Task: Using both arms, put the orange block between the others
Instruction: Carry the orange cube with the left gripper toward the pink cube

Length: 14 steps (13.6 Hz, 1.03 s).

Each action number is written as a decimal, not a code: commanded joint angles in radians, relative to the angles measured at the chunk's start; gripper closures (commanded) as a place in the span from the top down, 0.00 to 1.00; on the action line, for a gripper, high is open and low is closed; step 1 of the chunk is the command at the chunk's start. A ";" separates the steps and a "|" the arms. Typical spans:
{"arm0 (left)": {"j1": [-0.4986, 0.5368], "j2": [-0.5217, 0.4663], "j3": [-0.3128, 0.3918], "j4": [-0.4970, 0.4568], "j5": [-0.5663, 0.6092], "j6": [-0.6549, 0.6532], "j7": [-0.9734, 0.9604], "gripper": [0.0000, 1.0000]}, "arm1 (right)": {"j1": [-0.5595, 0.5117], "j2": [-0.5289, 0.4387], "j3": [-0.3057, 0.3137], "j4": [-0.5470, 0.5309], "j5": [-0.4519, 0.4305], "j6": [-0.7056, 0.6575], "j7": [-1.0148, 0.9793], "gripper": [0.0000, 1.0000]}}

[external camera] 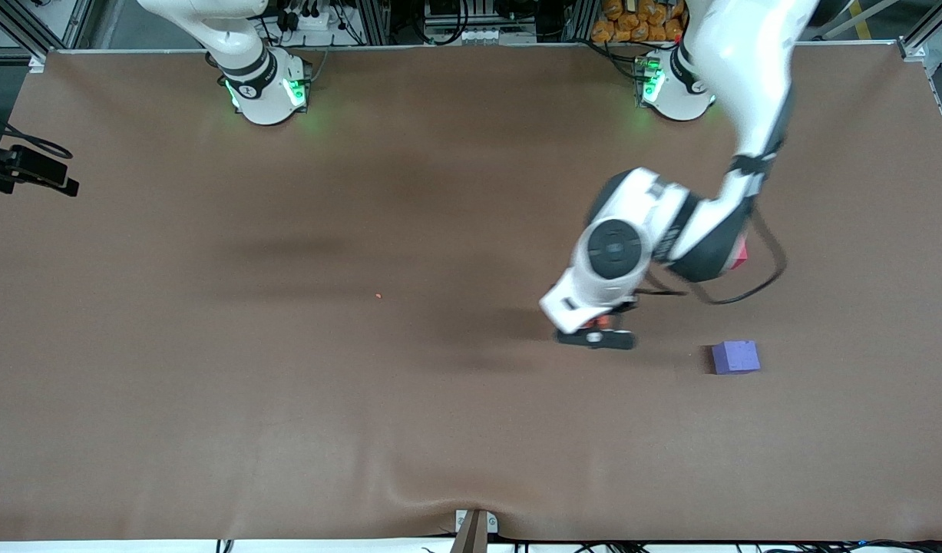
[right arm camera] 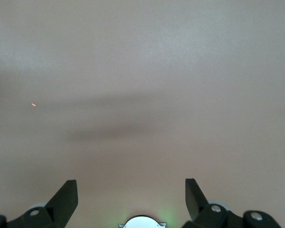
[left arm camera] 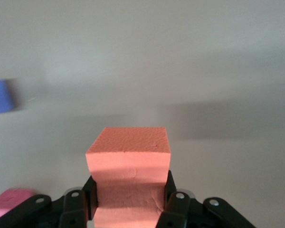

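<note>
My left gripper (external camera: 596, 332) (left arm camera: 130, 194) is shut on the orange block (left arm camera: 128, 154), whose foam sides are squeezed in between the black fingers (left arm camera: 170, 190). In the front view only a sliver of the orange block (external camera: 598, 320) shows under the hand. The purple cube (external camera: 735, 357) (left arm camera: 0, 97) lies on the table toward the left arm's end, apart from the gripper. The pinkish-red cube (external camera: 740, 257) (left arm camera: 12, 199) peeks out from under the left forearm, farther from the front camera than the purple one. My right gripper (right arm camera: 130, 185) is open over bare table, with nothing between its fingers.
Brown cloth (external camera: 286, 384) covers the whole table. A tiny orange speck (external camera: 378, 296) (right arm camera: 33, 104) lies near the middle. My black right gripper is held above the table at the right arm's end edge. The right arm's base (external camera: 263, 84) stands at the table's edge farthest from the front camera.
</note>
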 commanded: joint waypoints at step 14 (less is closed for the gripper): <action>0.477 -0.168 -0.014 -0.570 0.032 0.462 0.368 0.00 | 0.003 0.003 0.020 -0.003 0.020 0.004 -0.006 1.00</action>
